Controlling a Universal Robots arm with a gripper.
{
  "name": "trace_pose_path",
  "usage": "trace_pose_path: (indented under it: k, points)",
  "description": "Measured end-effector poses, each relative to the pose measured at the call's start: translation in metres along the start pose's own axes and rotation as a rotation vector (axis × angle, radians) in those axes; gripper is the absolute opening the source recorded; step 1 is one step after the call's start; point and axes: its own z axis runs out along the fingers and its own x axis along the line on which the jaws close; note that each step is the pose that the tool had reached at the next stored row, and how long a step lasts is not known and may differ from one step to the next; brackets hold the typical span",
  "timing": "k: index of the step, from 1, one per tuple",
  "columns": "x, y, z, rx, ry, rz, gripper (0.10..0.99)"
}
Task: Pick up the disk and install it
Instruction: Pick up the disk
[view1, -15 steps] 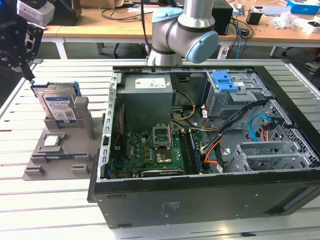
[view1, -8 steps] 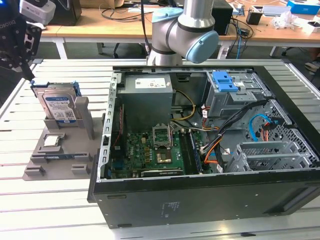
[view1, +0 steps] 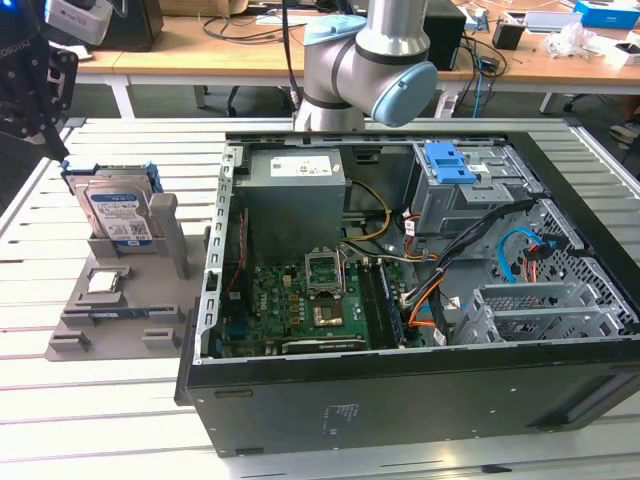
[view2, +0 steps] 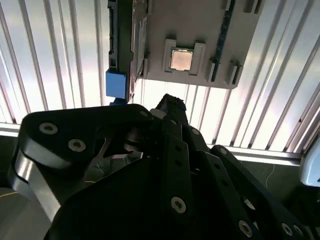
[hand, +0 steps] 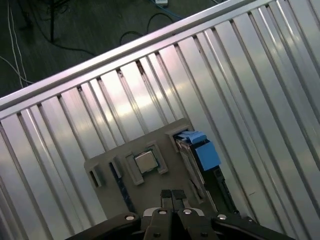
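Your gripper (hand: 172, 196) hangs over the grey holder (view1: 140, 290), fingers clenched on nothing; bring it down unopened and it could ram the upright disk (view1: 118, 212) and topple it.

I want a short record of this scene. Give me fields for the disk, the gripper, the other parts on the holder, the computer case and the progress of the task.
disk: stands on edge in a slot of the grey holder, outside the computer case
gripper: shut, holds nothing, hangs over the holder, apart from the disk
CPU chip: lies flat in a recess of the holder, beside the disk
computer case: open, motherboard in view
drive cage: blue-topped, inside the case
progress: disk not yet picked up
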Motion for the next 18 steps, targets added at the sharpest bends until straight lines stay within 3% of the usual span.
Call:
trace_pose_path:
  k: [18]
  points:
    - [0.0000, 0.0000, 0.0000, -0.005, 0.0087, -0.225, 0.106]
